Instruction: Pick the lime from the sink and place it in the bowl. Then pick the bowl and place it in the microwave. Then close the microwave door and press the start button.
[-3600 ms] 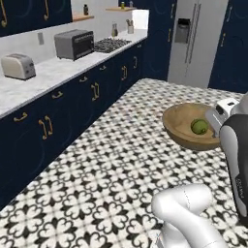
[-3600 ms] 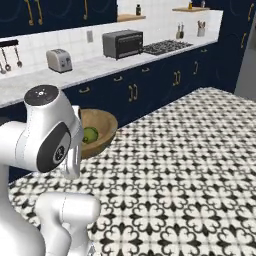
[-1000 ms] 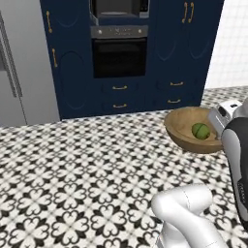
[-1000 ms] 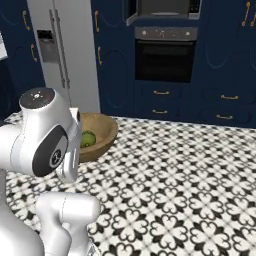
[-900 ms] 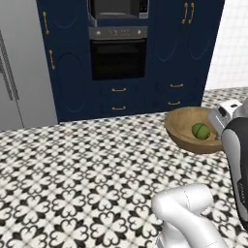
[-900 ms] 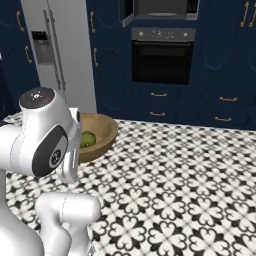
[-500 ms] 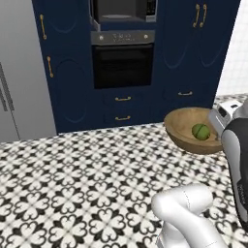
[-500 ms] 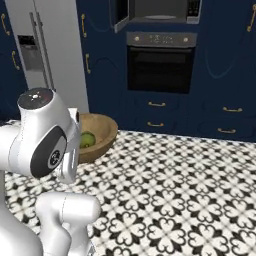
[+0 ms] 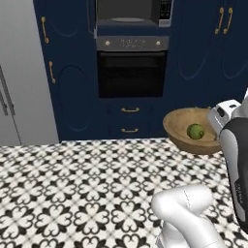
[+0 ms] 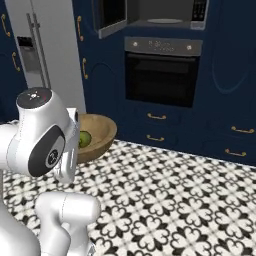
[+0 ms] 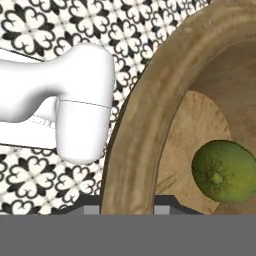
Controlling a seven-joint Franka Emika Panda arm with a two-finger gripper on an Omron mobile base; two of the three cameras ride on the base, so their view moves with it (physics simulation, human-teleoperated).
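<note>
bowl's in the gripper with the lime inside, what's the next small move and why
Probably drive the base a little closer to the microwave, keeping the bowl level. The gripper is clamped on the bowl's rim with the lime loose inside. The microwave door stands open above the oven, but the cavity looks well beyond the bowl and higher, so a lift comes after.

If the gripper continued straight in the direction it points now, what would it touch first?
Most likely the bowl itself: its wooden rim lies right at the gripper and runs on ahead of it. The lime lies off to one side inside, and depth is uncertain.
</note>
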